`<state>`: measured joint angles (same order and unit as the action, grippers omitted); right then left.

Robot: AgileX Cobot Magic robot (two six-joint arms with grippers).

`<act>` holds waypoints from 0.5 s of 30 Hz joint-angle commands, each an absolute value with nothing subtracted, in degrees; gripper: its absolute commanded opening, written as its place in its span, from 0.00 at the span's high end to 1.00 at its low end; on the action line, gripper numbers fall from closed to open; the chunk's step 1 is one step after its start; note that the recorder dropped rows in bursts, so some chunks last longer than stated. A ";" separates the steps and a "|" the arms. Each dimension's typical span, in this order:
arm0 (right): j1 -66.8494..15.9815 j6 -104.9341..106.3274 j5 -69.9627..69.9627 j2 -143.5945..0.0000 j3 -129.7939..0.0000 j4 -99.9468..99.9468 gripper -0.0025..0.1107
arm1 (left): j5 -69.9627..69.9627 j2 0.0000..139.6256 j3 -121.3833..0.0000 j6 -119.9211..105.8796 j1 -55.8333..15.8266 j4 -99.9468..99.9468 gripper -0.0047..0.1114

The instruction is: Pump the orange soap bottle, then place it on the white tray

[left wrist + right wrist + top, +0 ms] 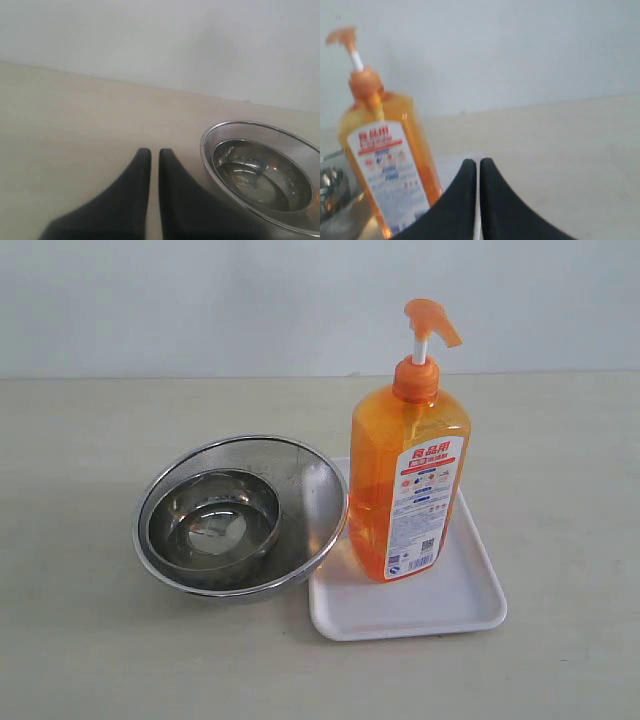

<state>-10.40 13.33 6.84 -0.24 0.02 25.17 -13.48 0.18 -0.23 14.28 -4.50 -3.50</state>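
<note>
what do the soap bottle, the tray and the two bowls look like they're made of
Orange soap bottle: translucent glossy plastic; light passes through its body. White tray: opaque and smooth, probably plastic, though enamel cannot be excluded. Outer bowl: metal, seemingly fine mesh with a solid rim. Inner bowl: polished steel-like metal with mirror reflections.

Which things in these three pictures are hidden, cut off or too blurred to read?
Exterior view: the steel bowls hide the left rim of the white tray; neither arm shows.
Right wrist view: the label of the orange soap bottle is blurred; the picture's edge cuts off its base.
Left wrist view: the picture's edge cuts off the bowls.
</note>
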 commanded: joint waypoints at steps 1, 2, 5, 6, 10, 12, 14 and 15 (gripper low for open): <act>-10.31 4.91 -3.78 0.00 0.00 26.06 0.98 | -13.63 0.00 0.00 13.87 -4.32 -3.80 0.91; -10.31 3.46 -4.91 0.00 0.00 26.29 0.98 | -13.63 0.00 0.00 13.87 -4.32 -3.80 0.91; -10.31 2.75 -7.65 0.00 0.00 26.29 0.98 | -13.63 0.00 0.00 13.87 -4.32 -3.80 0.91; -10.31 2.75 -8.79 0.00 0.00 26.29 0.98 | -13.63 0.00 0.00 13.87 -4.32 -3.80 0.91; -10.31 2.91 -9.81 0.00 0.00 26.29 0.98 | -13.63 0.00 0.00 13.87 -4.32 -3.80 0.91; -10.31 3.06 -9.81 0.00 0.00 26.40 0.98 | -13.63 0.00 0.00 13.87 -4.32 -3.80 0.91; -10.31 2.56 -9.81 0.00 0.00 26.39 0.98 | -13.63 0.00 0.00 13.87 -4.32 -3.80 0.91; -10.31 2.24 -9.81 0.00 0.00 26.39 0.98 | -13.63 0.00 0.00 13.87 -4.32 -3.80 0.91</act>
<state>-10.40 2.72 -8.91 -0.24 0.02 26.43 -13.48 0.18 -0.23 14.28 -4.50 -3.60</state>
